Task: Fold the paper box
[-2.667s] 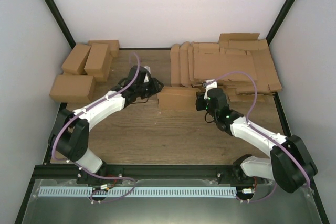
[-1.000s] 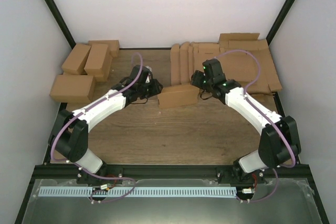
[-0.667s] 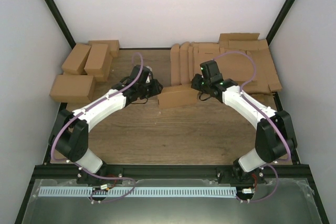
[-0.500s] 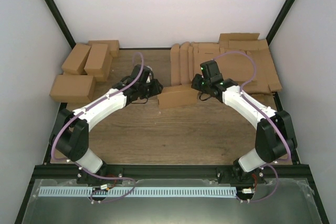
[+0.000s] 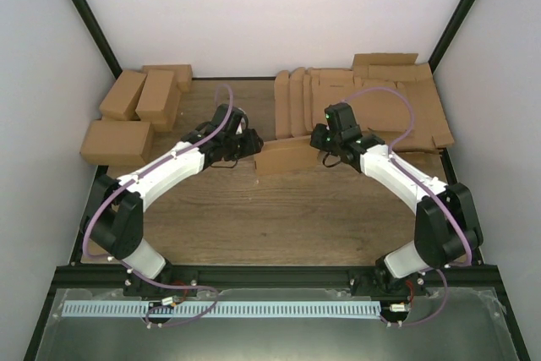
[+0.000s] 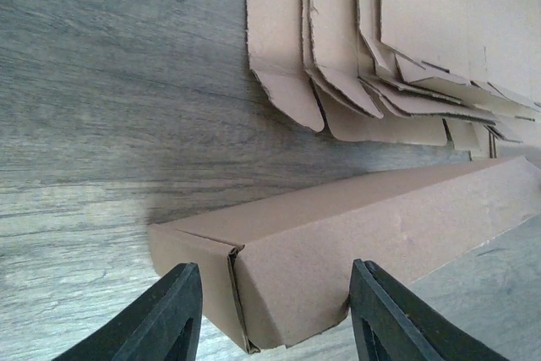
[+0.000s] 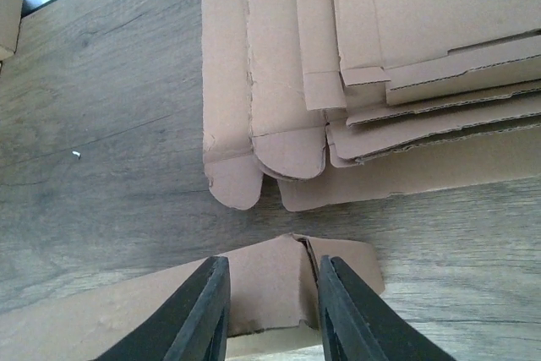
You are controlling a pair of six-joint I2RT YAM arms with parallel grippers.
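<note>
The paper box (image 5: 283,156) lies on the wooden table as a long low brown carton, slightly slanted, between my two grippers. My left gripper (image 5: 251,145) is open at the box's left end. In the left wrist view the box's end corner (image 6: 380,226) sits between the spread fingers of the left gripper (image 6: 275,319), and the right finger touches its edge. My right gripper (image 5: 319,141) is open over the box's right end. In the right wrist view that gripper (image 7: 272,314) hovers with its fingers above the end flap of the box (image 7: 279,285), beside a split seam.
A fanned stack of flat cardboard blanks (image 5: 372,107) lies just behind the box at back right; it also shows in the left wrist view (image 6: 380,40) and the right wrist view (image 7: 338,57). Several folded cartons (image 5: 135,99) sit at back left. Black frame posts stand at both sides.
My right arm swung from the box's front right to behind its right end, then hovered over that end. The box's right end shifted slightly. The left gripper stayed at the left end.
</note>
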